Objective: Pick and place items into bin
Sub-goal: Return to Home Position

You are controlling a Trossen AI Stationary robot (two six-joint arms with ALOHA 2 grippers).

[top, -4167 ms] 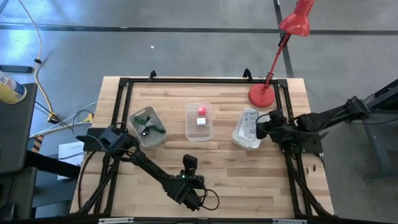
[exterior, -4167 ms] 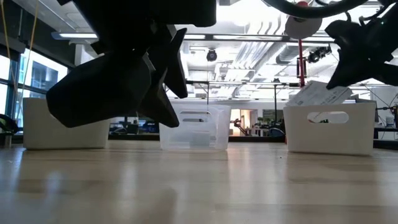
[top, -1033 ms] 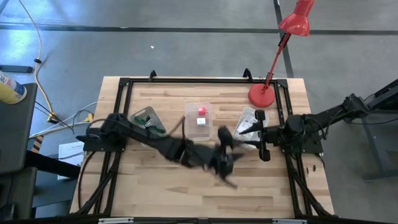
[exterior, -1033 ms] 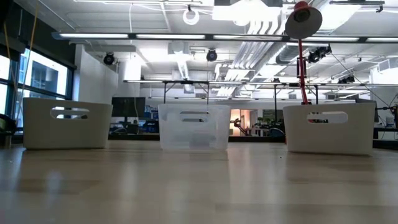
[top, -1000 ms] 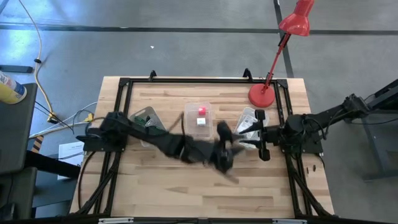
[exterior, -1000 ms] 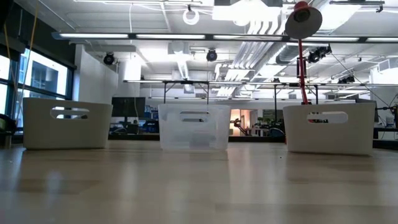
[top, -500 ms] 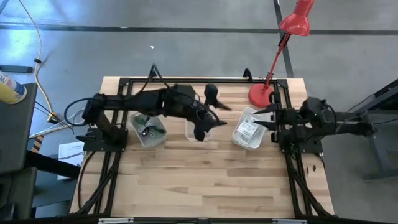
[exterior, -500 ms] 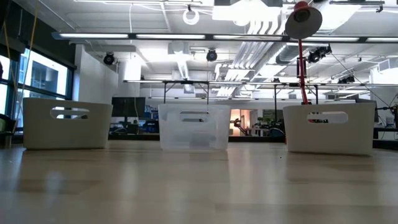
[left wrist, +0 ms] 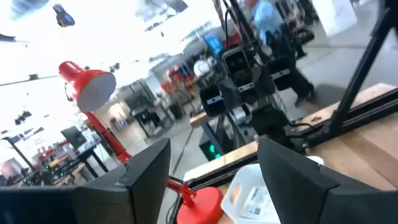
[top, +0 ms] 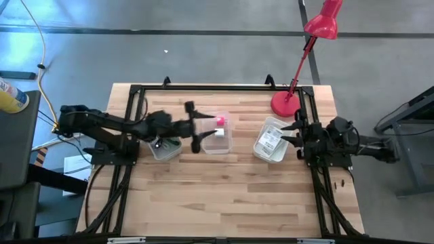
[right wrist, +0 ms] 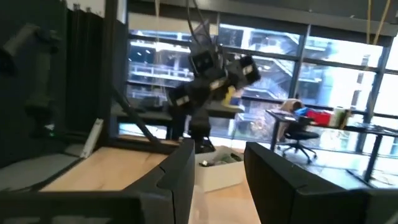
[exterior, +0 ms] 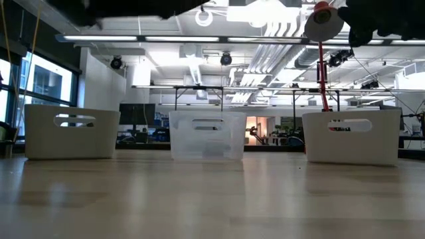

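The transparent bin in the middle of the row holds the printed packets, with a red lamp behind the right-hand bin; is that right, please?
Not quite: the high view shows the transparent bin holding a pink cube and a white cube. The printed packets lie in the right-hand white bin, with the red lamp behind it.

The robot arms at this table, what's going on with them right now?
Nothing is being handled. The left gripper hangs open and empty above the clear bin. The right gripper is open and empty beside the right white bin. Packets lie in that bin.
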